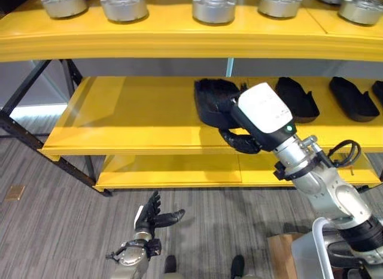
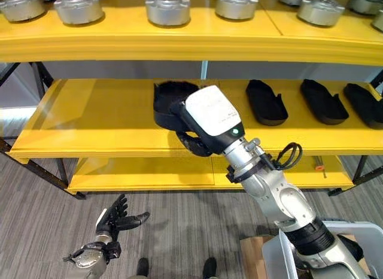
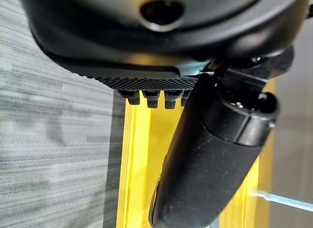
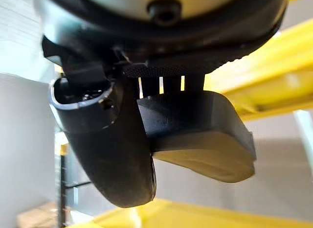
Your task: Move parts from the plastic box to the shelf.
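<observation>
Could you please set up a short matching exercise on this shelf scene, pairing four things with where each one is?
Things:
1. silver round parts
2. black part in the right hand
3. left hand
4. row of black parts

Places:
A. low over the grey floor, fingers spread, holding nothing
B. on the top yellow shelf
C. lying on the middle shelf, to the right of the right arm
D. at the front of the middle shelf, fingers curled round it

Pairs: 1-B, 2-D, 3-A, 4-C
</observation>
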Controlling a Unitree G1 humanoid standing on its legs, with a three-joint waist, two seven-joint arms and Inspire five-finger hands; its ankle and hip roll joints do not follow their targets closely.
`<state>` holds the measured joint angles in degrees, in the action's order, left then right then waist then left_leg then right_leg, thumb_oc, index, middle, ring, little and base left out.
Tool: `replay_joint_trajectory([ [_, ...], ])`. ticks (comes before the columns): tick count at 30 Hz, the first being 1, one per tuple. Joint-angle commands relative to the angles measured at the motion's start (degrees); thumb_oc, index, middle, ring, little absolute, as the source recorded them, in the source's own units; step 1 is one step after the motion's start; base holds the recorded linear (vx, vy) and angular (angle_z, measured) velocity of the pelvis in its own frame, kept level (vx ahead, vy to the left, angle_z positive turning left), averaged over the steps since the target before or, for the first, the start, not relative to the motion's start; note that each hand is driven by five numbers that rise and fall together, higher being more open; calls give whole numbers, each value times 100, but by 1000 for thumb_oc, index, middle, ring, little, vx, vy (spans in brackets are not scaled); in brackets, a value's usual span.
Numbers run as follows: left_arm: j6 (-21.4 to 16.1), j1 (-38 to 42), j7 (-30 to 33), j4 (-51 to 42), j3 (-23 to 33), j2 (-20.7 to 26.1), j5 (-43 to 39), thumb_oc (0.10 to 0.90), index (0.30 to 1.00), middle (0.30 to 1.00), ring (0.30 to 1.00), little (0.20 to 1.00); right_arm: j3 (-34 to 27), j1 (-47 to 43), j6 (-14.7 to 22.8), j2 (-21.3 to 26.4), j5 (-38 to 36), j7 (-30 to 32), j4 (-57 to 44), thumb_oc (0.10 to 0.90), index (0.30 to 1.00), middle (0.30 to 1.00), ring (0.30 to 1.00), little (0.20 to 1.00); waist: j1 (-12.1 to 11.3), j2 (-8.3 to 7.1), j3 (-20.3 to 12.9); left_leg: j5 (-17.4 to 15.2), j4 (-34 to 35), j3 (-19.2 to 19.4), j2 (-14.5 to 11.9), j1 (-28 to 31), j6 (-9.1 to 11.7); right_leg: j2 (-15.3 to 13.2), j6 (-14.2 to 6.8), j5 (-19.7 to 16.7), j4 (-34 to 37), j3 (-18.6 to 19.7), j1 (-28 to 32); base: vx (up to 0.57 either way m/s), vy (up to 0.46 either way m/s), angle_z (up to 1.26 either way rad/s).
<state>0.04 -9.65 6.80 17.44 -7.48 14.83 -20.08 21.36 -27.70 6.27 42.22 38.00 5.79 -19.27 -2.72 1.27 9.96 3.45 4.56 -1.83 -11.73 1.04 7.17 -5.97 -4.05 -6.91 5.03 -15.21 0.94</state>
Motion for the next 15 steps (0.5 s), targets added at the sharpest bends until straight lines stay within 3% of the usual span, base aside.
replay_joint_trajectory([
  [1,-445,268,-47,-553,-32,555,-176,900,1000,1000,1000,1000,-34,-995,23,-252,-170,517,-231,400,300,300,300,300,-85,-363,-416,35,44,114,-131,254,-94,-637,-294,182,-578,295,20,25,27,4],
  [15,-669,17,-201,-875,-130,1043,-548,900,1000,1000,1000,1000,1200,-2891,-595,-106,-502,494,2910,400,300,300,300,300,-652,-367,39,204,44,-53,26,-338,-86,-832,-386,18,-412,72,-257,-21,5,7],
])
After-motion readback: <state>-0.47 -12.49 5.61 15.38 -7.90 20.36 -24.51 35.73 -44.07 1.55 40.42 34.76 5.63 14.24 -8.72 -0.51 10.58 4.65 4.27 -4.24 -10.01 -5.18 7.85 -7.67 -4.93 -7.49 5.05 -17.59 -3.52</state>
